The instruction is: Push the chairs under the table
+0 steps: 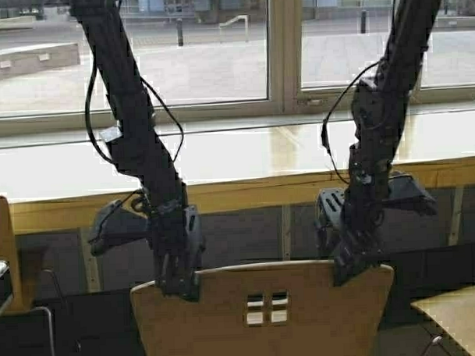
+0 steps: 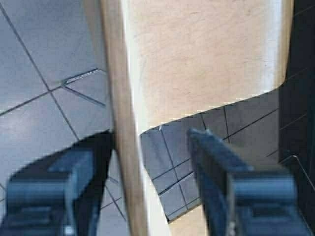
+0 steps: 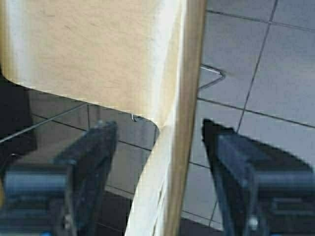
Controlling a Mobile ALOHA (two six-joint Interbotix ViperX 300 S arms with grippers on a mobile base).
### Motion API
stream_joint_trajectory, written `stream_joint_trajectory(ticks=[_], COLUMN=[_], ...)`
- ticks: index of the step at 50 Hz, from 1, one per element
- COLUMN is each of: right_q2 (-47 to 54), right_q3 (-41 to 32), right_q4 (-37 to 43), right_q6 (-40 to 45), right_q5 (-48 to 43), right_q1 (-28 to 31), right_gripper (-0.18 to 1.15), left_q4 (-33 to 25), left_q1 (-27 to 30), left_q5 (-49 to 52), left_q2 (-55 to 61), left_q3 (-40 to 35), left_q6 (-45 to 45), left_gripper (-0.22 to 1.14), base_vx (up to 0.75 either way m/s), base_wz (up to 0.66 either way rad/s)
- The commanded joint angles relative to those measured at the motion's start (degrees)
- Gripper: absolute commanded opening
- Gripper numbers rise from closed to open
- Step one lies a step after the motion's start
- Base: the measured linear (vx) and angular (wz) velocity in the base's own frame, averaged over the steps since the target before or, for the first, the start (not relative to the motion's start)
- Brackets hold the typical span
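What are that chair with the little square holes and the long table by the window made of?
The chair looks like thin moulded plywood, light tan with a matt finish: faint wood grain shows on its seat, and the backrest is curved. The table has a pale glossy top that mirrors the window light, perhaps laminate, and a yellowish front edge that looks like wood.

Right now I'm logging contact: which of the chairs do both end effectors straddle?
The middle chair, with square cutouts in its backrest. The left end effector and right end effector sit open astride its top edge; the chairs at either side stand untouched.
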Motion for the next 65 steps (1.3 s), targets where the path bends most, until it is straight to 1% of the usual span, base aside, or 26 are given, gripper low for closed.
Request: stream_joint_trajectory(ticks=[1,8,10,12,14,16,22,24,26,28,32,34,44,51,58,65], right_q2=[1.58,4.57,4.83,4.83,5.01,5.01,5.36,5.45,5.63,5.89,6.50,6.94,8.35,8.53,8.35,9.49], right_q3=[-2.11,-5.54,-6.15,-6.59,-7.03,-7.29,-8.09,-8.17,-8.35,-8.35,-9.23,-9.93,-12.30,-11.95,-11.69,-12.39], right_q4=[-0.09,-0.44,-0.79,-1.23,-1.67,-1.85,-2.02,-2.02,-2.02,-2.02,-2.02,-2.02,-2.02,-2.11,-2.11,-2.11], right_q6=[-0.18,-0.35,-0.35,-0.35,-0.44,-0.44,-0.44,-0.44,-0.44,-0.44,-0.44,-0.44,-0.44,-0.44,-0.44,-0.44], right_q5=[0.44,1.32,1.67,1.67,1.67,1.58,2.11,2.20,2.37,2.46,2.72,2.81,4.31,4.92,5.19,5.27], right_q1=[-0.35,-0.35,-0.44,-0.44,-0.44,-0.44,-0.70,-0.70,-0.70,-0.62,-0.70,-0.70,-0.70,-0.70,-0.53,-0.53], right_gripper=[0.89,0.87,0.85,0.80,0.72,0.61,0.19,0.06,-0.03,-0.03,0.04,0.05,0.04,0.04,0.04,0.04], left_q4=[0.00,1.41,2.29,2.72,2.90,2.72,2.11,1.58,1.32,1.23,1.23,1.14,1.05,1.05,1.23,1.23], left_q1=[0.44,1.05,1.05,1.05,1.05,1.05,1.23,1.41,1.58,1.76,2.37,2.64,3.69,3.87,5.36,6.59], left_q5=[-0.18,-0.35,-0.35,-0.35,-0.26,-0.35,-0.18,-0.18,-0.18,-0.18,-0.18,-0.18,-0.18,-0.18,-0.18,-0.09], left_q2=[1.14,4.04,4.57,5.01,5.19,5.36,5.71,5.71,5.71,5.71,5.71,5.71,5.89,6.42,6.94,6.68], left_q3=[-3.08,-6.94,-7.91,-8.79,-9.40,-9.84,-10.63,-10.72,-10.72,-10.72,-10.72,-10.90,-11.34,-11.51,-12.48,-11.69], left_q6=[0.35,1.05,1.32,1.49,1.49,1.49,1.32,1.32,1.32,1.32,1.32,1.32,1.49,1.49,1.58,1.67], left_gripper=[0.83,0.81,0.77,0.70,0.60,0.48,0.06,-0.03,-0.06,-0.04,0.02,0.04,0.03,0.03,0.03,0.03], base_vx=[0.02,0.01,0.00,-0.01,0.00,0.00,0.00,-0.01,-0.01,0.00,0.00,0.02,0.06,0.12,0.17,0.19], base_wz=[0.02,0.01,0.00,-0.01,-0.01,0.00,0.00,-0.01,0.00,0.00,0.02,0.05,0.06,0.05,0.03,0.04])
